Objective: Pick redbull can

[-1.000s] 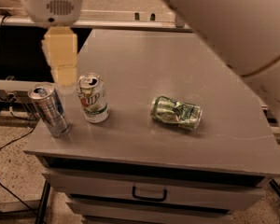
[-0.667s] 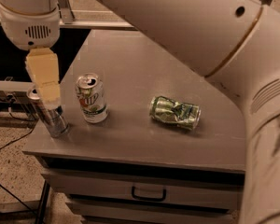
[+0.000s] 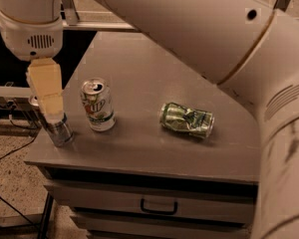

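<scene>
The redbull can [image 3: 60, 132] stands left of the white-and-green soda can [image 3: 97, 105], right at the grey desk's [image 3: 139, 146] front-left corner, with little surface to spare on its outer sides. The cream claw [image 3: 52, 109] hangs over it, hiding most of its upper half; whether the claw is apart or clamped I cannot tell. Right of the soda can, well apart, lies a crumpled green can [image 3: 187, 119]. The smooth white arm [image 3: 189, 29] blocks the desk's far-right part.
</scene>
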`<action>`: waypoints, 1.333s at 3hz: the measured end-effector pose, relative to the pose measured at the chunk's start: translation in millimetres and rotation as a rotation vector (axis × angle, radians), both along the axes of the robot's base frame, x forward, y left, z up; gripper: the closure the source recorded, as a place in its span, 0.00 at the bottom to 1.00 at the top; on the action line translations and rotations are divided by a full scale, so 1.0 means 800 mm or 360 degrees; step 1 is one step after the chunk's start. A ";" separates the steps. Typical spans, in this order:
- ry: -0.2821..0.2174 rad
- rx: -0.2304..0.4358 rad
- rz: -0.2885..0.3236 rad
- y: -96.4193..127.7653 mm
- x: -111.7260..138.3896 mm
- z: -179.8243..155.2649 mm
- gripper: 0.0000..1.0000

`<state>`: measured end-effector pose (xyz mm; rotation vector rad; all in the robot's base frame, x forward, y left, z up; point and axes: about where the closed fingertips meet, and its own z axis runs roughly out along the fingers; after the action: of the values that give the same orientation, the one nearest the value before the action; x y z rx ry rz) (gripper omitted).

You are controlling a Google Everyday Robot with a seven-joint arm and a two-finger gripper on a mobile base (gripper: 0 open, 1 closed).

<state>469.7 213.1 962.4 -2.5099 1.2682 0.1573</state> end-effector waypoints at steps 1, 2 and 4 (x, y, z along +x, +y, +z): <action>0.0075 -0.0022 0.0068 0.005 -0.010 -0.021 0.00; 0.0119 -0.0039 0.0116 0.011 -0.017 -0.036 0.15; 0.0140 -0.0056 0.0193 0.019 -0.021 -0.048 0.69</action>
<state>452.8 228.2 924.1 -2.6375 1.1607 0.2784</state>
